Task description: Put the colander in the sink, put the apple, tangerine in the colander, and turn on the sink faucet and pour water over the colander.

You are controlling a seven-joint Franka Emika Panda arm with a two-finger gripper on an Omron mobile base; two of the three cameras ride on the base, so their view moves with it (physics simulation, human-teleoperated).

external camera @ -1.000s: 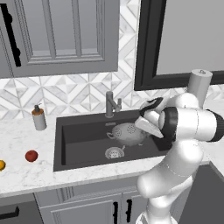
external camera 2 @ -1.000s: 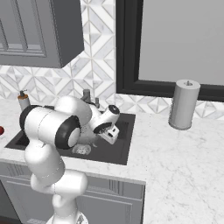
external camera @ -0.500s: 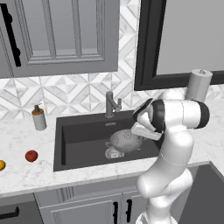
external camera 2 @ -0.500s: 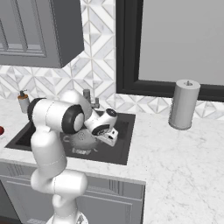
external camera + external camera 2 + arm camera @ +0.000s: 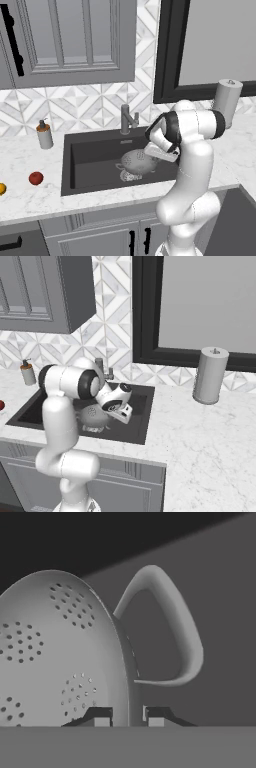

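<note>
Colander [image 5: 136, 162] tilted inside the dark sink [image 5: 90, 150] over the drain, jaws pinching its rim beside a loop handle, apple [image 5: 35, 178] and tangerine [image 5: 2, 188] on the table left of the sink, bare basin floor at left

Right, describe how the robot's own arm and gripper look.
The arm is a glossy white, rounded, tube-like build with dark charcoal bands at the joints and no visible cables or markings. The gripper ends in two small dark finger tips with pale grey pads.

colander [image 5: 136, 161] tilted in sink [image 5: 90, 152] | apple [image 5: 35, 178], tangerine [image 5: 1, 188] on counter
</note>
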